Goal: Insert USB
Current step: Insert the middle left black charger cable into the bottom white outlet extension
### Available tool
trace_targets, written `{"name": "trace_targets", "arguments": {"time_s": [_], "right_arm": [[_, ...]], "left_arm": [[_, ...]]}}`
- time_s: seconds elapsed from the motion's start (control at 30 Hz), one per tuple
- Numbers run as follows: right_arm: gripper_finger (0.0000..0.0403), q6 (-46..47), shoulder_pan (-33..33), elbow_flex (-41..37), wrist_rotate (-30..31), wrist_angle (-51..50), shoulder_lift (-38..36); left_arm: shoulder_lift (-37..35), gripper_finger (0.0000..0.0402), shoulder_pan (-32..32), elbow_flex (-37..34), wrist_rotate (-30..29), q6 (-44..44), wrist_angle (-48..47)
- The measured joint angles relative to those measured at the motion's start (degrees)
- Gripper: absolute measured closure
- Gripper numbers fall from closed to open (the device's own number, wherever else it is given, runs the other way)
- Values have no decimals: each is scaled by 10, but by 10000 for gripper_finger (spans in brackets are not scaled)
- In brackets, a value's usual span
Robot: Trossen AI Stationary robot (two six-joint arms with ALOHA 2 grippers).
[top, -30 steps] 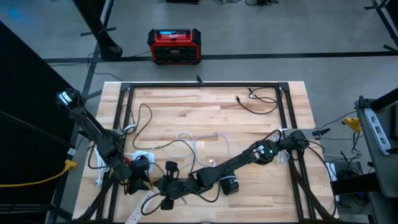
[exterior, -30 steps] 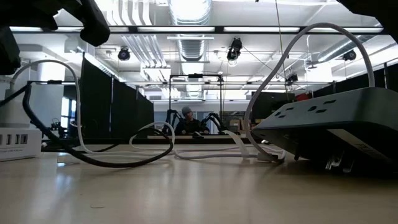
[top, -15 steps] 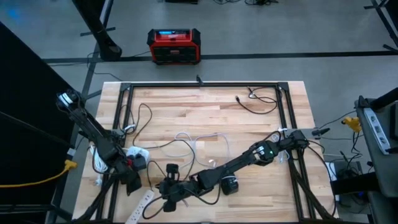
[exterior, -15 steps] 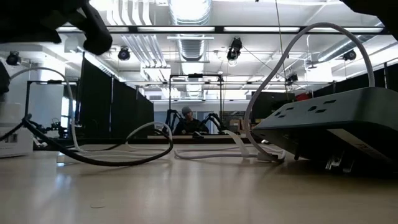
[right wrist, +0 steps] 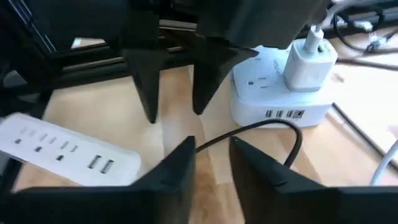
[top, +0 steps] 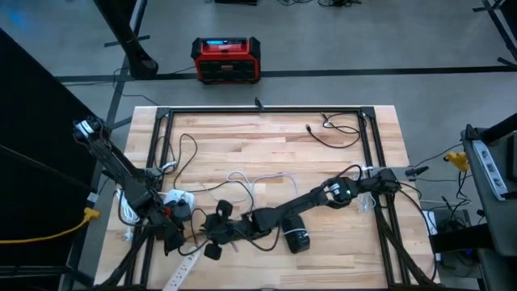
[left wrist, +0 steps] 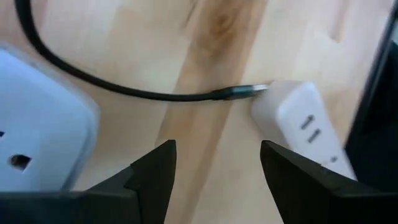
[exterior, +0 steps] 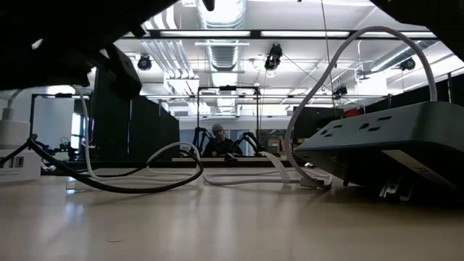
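Both grippers met at the table's near-left corner.

High: left gripper [top: 174, 240] and right gripper [top: 212, 235] hung by a white strip [top: 182, 269].
Left wrist: fingers [left wrist: 149, 174] open; the black cable's silver USB plug [left wrist: 249, 91] touched the strip's end, no writing legible.
Right wrist: fingers [right wrist: 179, 165] slightly parted, empty, near a white hub [right wrist: 280, 102].

Black cable [right wrist: 273, 134] between white hub [right wrist: 280, 106] (charger-topped) and power strip [right wrist: 68, 152]
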Motion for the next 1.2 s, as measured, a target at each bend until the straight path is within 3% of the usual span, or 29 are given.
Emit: {"name": "trace_targets", "arguments": {"time_s": [0.23,0.4,0.6,0.9,1.2], "right_arm": [[234,-27,-47,0,-32,-37,0],[213,12,-82,0,-61,-59,12],[242,13,-85,0,-123,-50,13],[286,-4,-85,-2,-133,-51,13],[366,-10,-84,-6,-195,-7,32]], "left_arm": [[-1,200,-2,38,0,57,-12],[-1,212,-2,45,-2,80,-16],[-1,225,-3,41,-2,87,-35],[-1,237,-3,41,-2,90,-36],[-1,245,-3,41,-3,88,-35]]}}
